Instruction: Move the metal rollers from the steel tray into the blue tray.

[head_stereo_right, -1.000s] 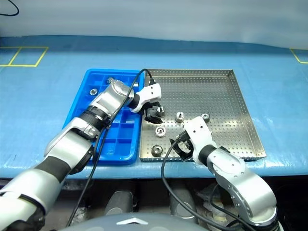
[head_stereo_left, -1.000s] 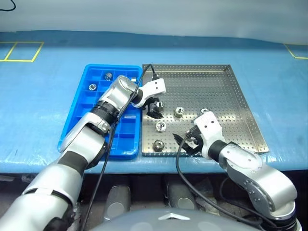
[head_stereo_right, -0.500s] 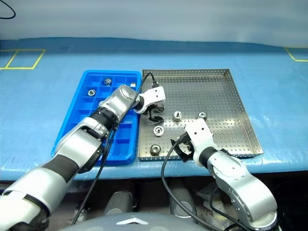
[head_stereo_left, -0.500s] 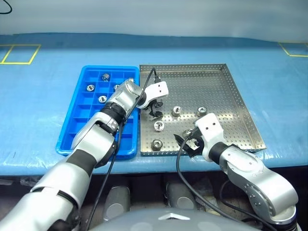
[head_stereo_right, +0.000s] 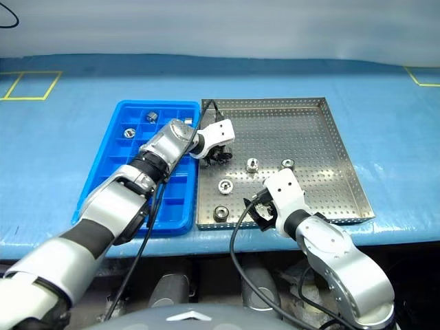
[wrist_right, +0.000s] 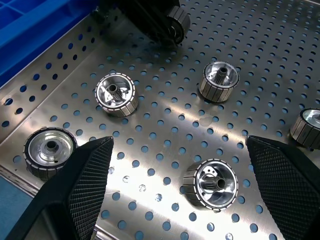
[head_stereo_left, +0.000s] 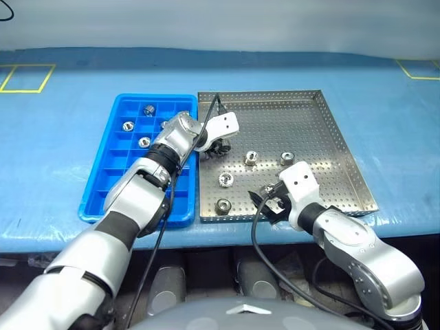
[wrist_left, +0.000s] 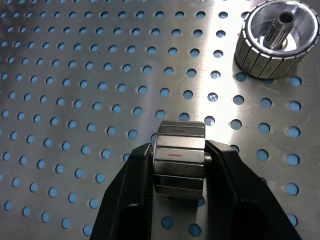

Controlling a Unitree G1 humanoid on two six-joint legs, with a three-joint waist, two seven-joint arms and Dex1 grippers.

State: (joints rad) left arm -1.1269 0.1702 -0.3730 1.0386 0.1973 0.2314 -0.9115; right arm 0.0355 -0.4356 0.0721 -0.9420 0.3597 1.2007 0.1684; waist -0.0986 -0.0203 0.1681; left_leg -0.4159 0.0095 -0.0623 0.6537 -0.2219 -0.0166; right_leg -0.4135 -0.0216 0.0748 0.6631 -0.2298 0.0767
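Observation:
My left gripper [head_stereo_left: 218,146] is shut on one metal roller [wrist_left: 180,160], held on edge close over the perforated floor near the steel tray's [head_stereo_left: 302,117] left rim. Another roller [wrist_left: 276,44] lies just beyond it. Loose rollers rest on the steel tray at the middle [head_stereo_left: 251,158], middle right [head_stereo_left: 287,158], and nearer the front [head_stereo_left: 225,179], [head_stereo_left: 223,205]. My right gripper [head_stereo_left: 271,204] hovers open over the tray's front edge, with a roller [wrist_right: 210,183] between its spread fingers. The blue tray [head_stereo_left: 137,218] lies left of the steel tray and holds several rollers [head_stereo_left: 128,126] in its far compartments.
Both trays sit on a blue-covered table [head_stereo_left: 55,172] close to its front edge. Yellow tape marks [head_stereo_left: 20,75] lie at the far left and far right [head_stereo_left: 416,69]. A black cable [head_stereo_left: 256,227] loops from my right wrist.
My left gripper, open over a roller a second ago, has pushed slightly forward and shut on it. The right arm has stayed in place.

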